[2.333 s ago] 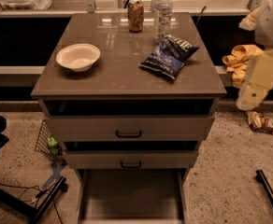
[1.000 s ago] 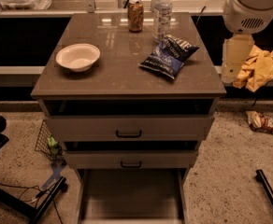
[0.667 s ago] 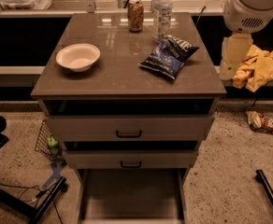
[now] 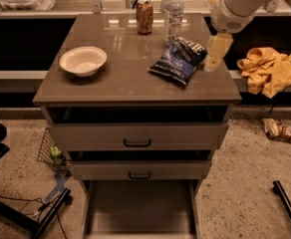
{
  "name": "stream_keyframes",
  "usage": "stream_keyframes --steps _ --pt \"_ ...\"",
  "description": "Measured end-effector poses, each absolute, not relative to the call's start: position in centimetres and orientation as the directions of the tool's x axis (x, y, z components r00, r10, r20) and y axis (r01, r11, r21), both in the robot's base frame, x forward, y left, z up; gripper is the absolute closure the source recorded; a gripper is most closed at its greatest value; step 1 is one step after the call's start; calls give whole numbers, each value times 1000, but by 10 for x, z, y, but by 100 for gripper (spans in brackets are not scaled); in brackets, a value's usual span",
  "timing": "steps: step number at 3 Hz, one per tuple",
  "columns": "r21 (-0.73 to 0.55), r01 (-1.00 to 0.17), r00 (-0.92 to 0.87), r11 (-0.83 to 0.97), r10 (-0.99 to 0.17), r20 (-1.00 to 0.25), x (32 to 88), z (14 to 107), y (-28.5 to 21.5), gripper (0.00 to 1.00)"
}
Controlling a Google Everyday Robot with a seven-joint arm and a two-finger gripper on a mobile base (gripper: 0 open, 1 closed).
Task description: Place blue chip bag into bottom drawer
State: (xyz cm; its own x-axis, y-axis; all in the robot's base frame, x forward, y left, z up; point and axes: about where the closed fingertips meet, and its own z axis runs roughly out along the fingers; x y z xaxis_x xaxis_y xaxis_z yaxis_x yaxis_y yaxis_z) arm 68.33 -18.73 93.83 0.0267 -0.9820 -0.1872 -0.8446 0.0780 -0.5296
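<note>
The blue chip bag [image 4: 179,60] lies flat on the right half of the cabinet top [image 4: 120,83], dark blue with white lettering. My gripper [image 4: 216,53] hangs from the pale arm at the upper right. It is just to the right of the bag, over the cabinet top's right edge and close to the bag's corner, not holding anything. The bottom drawer [image 4: 139,210] is pulled out below the two upper drawers and its flat floor is bare.
A white bowl [image 4: 83,60] sits on the left of the top. A brown can [image 4: 144,16] and a water bottle [image 4: 174,13] stand at the back, just behind the bag. A yellow cloth [image 4: 267,73] lies on the right ledge. A crumpled wrapper [image 4: 280,131] lies on the floor.
My arm has swung in from the right and moved left, so the gripper now sits right beside the chip bag. The bag and drawers have not moved.
</note>
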Motion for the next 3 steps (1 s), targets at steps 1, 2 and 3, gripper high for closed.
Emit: stream_keyframes --steps 1,2,3 --pt "-506 -861 53 48 -982 -183 715 907 -169 0" --pt "-468 -884 72 14 -984 -165 733 876 -153 0" --pt "-436 -900 78 -14 -988 -130 743 849 -140 17"
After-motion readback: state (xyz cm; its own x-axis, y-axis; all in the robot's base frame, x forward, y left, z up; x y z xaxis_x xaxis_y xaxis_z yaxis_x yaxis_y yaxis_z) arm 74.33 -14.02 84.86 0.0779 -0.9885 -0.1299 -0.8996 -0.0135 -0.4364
